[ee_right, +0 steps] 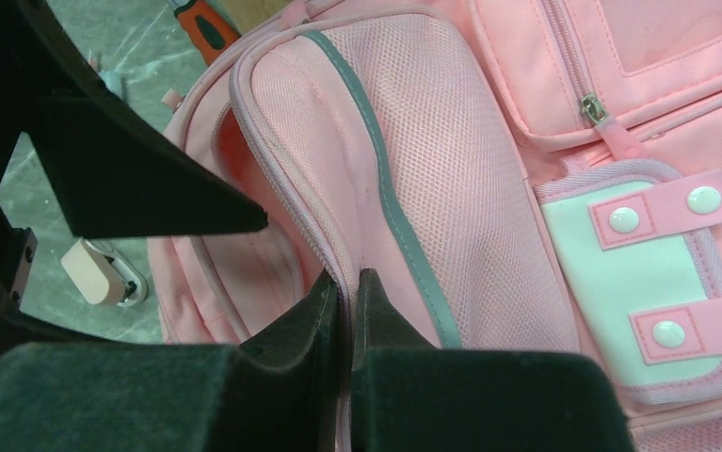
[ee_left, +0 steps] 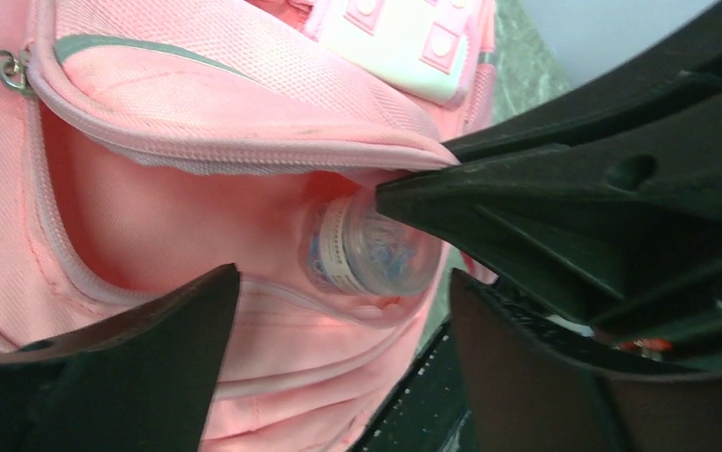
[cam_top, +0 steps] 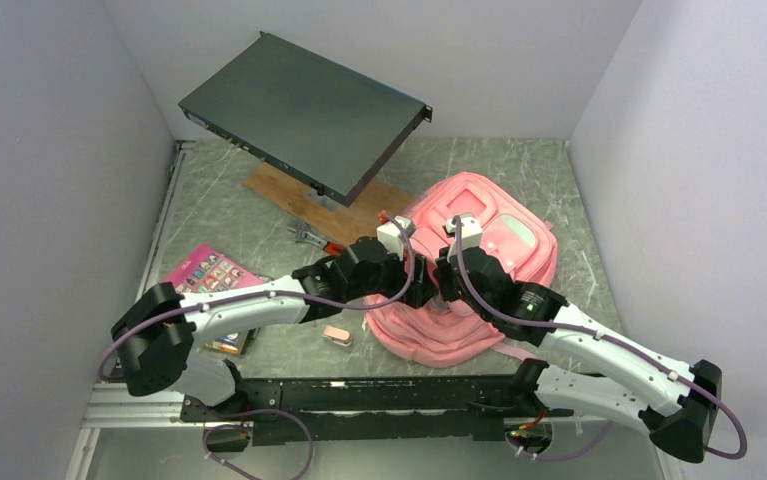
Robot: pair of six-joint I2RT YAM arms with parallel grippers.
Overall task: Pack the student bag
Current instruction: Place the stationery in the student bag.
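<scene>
Two arms are crowded over the student bag [cam_top: 437, 338], which lies flat on the green marbled table [cam_top: 249, 240], right of the middle and close to the arm bases. The left gripper [ee_left: 343, 282] is wide open with nothing in it, its fingers spread either side of the mouth of an unzipped pocket. Inside that pocket there's a clear plastic bottle [ee_left: 366, 254] with a label, and as far as I can tell neither finger touches it.

The right gripper [ee_right: 350, 282] is pinched tight on the pocket's zip edge, right by the mesh panel with the grey-green stripe. That rim is lifted and the pocket gapes. In the left wrist view its tip sits just above the bottle.

Other stuff on the table:
- a small pinkish block [cam_top: 337, 335] just left of the bag
- a pink booklet [cam_top: 209, 272] over by the left arm, partly under it
- an orange-handled tool [cam_top: 334, 248] near the bag's upper left
- a wooden board [cam_top: 309, 200] at the back, with a flat black box [cam_top: 304, 110] tilted above it
</scene>
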